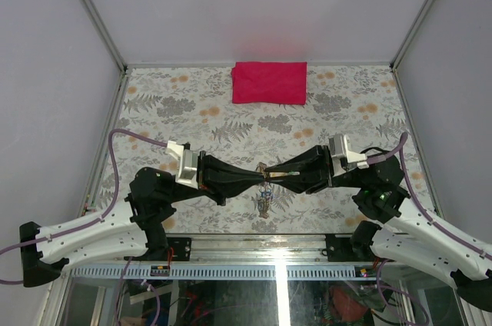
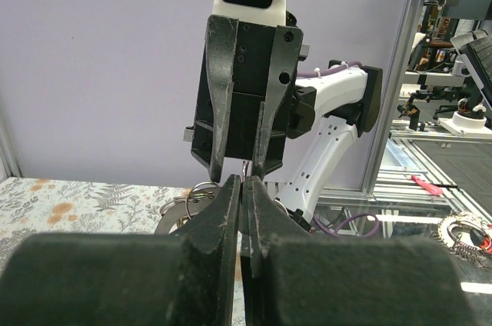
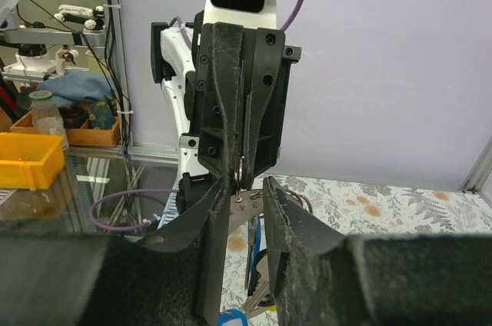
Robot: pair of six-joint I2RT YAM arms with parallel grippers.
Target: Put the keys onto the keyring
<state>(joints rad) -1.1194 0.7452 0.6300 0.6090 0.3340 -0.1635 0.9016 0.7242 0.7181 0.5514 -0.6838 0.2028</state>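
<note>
Left gripper [image 2: 241, 184], clenched on the keyring [image 2: 196, 187], meets the right gripper [image 3: 247, 203] tip to tip over the table's [image 1: 192, 111] near middle, its jaws slightly apart, grip unclear, the keys [image 1: 265, 197] dangling just below.

Legible markings: none recorded. No text, label, brand, number or sign could be read on the left arm [image 1: 92, 234], right arm [image 1: 430, 226], table [image 1: 177, 111] or far red cloth [image 1: 269, 82].

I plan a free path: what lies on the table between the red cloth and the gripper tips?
Nothing: the top view shows bare floral table from the red cloth to the left gripper and right gripper.
</note>
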